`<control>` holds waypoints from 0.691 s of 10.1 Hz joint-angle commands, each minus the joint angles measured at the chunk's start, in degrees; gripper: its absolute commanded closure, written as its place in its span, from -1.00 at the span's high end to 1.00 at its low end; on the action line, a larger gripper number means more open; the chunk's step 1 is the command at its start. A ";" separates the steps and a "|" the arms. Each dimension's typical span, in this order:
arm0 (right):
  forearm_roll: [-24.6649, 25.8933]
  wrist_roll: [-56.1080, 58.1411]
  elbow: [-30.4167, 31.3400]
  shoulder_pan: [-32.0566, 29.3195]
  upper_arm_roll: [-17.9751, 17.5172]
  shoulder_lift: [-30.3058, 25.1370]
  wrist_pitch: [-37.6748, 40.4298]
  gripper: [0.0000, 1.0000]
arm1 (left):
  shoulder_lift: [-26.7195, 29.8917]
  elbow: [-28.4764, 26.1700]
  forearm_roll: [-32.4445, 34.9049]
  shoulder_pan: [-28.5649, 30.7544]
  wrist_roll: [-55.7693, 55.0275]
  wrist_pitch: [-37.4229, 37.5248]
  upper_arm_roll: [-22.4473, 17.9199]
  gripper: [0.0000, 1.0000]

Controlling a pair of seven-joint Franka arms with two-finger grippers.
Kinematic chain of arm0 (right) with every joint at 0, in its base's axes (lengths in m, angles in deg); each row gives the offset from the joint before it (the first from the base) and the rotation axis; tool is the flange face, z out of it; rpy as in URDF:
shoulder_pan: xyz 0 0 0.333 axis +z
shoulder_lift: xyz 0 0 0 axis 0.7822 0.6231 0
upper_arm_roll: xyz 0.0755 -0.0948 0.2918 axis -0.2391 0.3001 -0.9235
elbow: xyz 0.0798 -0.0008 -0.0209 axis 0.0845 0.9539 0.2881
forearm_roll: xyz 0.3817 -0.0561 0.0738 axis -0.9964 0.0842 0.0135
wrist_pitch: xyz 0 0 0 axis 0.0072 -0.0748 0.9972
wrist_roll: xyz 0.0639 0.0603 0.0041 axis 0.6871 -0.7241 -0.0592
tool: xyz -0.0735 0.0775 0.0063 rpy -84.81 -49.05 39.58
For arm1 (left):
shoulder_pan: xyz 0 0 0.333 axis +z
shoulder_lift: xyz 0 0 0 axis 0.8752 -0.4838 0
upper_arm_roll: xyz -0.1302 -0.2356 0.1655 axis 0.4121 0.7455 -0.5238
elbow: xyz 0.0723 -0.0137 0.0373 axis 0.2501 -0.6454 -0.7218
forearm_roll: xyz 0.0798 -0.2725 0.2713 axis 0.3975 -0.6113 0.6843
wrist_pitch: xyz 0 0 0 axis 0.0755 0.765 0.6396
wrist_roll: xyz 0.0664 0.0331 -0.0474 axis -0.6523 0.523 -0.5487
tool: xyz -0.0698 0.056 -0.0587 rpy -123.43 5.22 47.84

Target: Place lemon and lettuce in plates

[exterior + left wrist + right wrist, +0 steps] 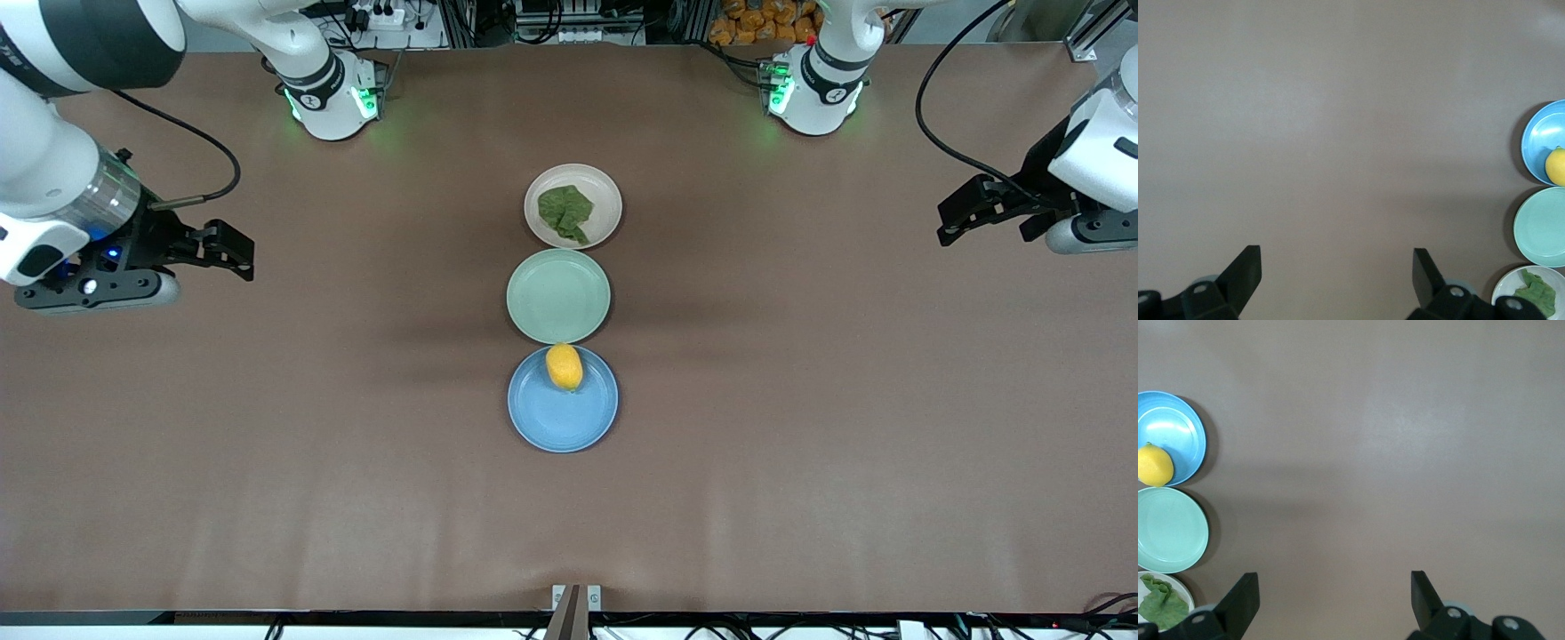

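The lemon (564,366) lies in the blue plate (562,413), on the part of the plate farthest from the front camera, close to the rim that meets the mint-green plate (558,296). The lettuce (566,212) lies in the beige-pink plate (573,205), which is the farthest of the three from the front camera. The three plates form a row down the middle of the counter (800,400), the mint-green one bare between the other two.

The right gripper (233,250) hangs over bare counter toward the right arm's end, well apart from the plates, its arm bent down from the base. Its jaws stand wide apart and hold nothing. The left gripper (965,212) hangs over bare counter toward the left arm's end, jaws likewise spread wide and empty.

Both arms are cut off by the frame edge in the front view. In each wrist view the beige-pink plate is only partly visible.
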 commanded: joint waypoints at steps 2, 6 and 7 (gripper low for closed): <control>-1.13 -0.32 2.01 -3.18 -1.57 -3.45 -0.48 1.00 | 0.63 -0.73 -0.94 0.28 1.61 0.02 0.14 1.00; 0.10 -4.71 1.92 -3.36 -4.38 -4.87 0.84 1.00 | 0.37 -0.91 -0.94 0.19 1.61 -0.06 0.23 1.00; -0.51 -4.45 1.92 -3.79 -4.47 -4.08 0.32 1.00 | 0.28 -0.91 -0.94 0.19 1.61 -0.06 0.49 1.00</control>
